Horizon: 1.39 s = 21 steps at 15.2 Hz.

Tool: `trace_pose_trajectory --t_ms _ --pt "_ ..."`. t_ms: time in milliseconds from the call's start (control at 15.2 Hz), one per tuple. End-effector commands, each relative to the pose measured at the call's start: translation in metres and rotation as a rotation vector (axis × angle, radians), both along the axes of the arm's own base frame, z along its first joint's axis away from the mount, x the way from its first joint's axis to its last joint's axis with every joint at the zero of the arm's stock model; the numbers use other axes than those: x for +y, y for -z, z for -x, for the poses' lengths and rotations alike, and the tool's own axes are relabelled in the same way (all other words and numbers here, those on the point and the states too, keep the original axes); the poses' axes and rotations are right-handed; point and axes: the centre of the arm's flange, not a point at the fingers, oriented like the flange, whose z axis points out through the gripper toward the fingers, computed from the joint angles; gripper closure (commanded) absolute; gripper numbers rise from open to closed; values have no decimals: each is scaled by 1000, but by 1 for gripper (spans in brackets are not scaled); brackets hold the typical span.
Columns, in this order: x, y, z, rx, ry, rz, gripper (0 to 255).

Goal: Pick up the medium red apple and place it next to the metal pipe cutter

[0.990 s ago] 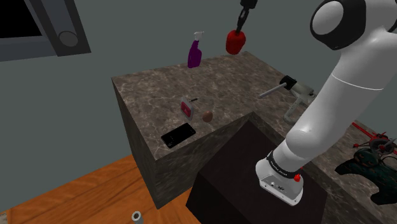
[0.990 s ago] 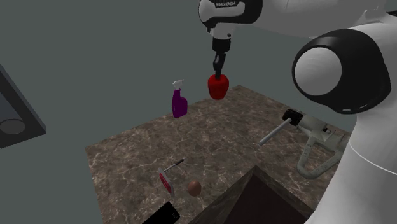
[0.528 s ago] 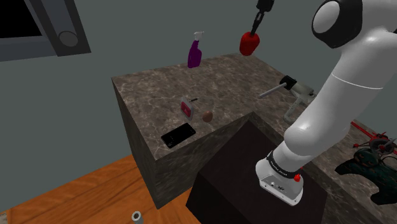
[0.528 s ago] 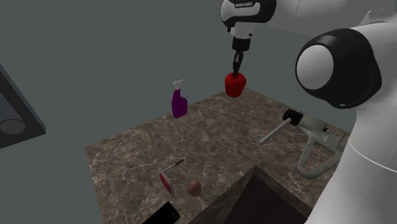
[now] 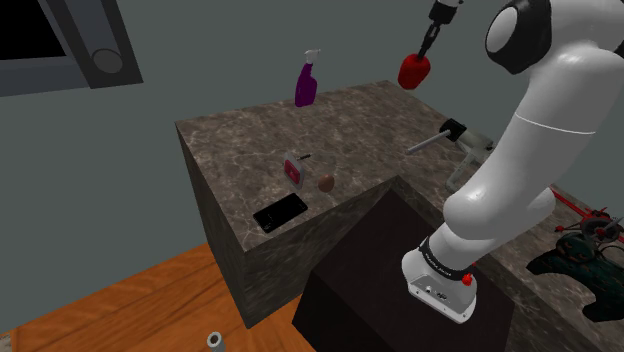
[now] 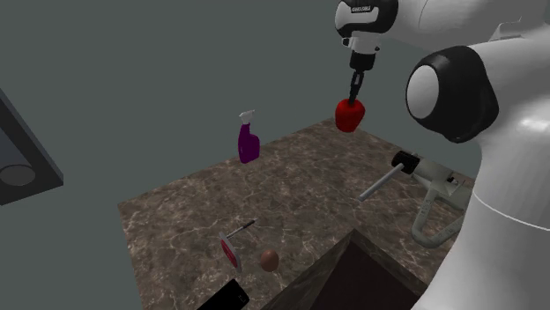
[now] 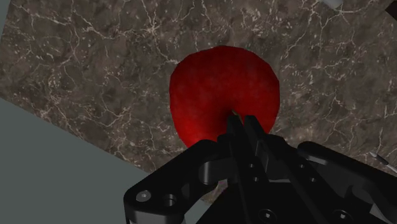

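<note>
Open air is left beneath the red apple [image 5: 414, 72], clasped in the gripper [image 5: 425, 50] high over the far corner of the marble counter [image 5: 240, 135]. A broad bare stretch of the top is left between the purple spray bottle [image 5: 307, 82] at the far edge and the grey pipe cutter [image 5: 468, 148], whose rod juts toward it. The near edge is crowded by a pink item [image 5: 293, 171], a brown ball [image 5: 327, 183] and a black phone [image 5: 280, 211].

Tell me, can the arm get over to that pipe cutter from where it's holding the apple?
Probably yes. The tool grips the red apple in the air above the counter. The pipe cutter lies in the open lower down, with nothing standing between them.
</note>
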Motion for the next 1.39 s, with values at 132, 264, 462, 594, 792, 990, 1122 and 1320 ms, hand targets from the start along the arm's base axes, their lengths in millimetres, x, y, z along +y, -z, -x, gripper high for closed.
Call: trace_pose_trajectory --t_ms 132,264,462,594,792,990,1122,1320 --pt "-44 5 29 0 -1 1 255" --pt "-66 6 43 0 -1 1 255" --pt "-99 9 64 0 -1 1 255" --pt "-122 10 79 0 -1 1 255" --pt "-155 13 100 0 -1 1 255" --pt "-168 24 109 0 -1 1 255" --pt "-168 35 109 0 -1 1 255" --pt "-168 51 109 0 -1 1 255"
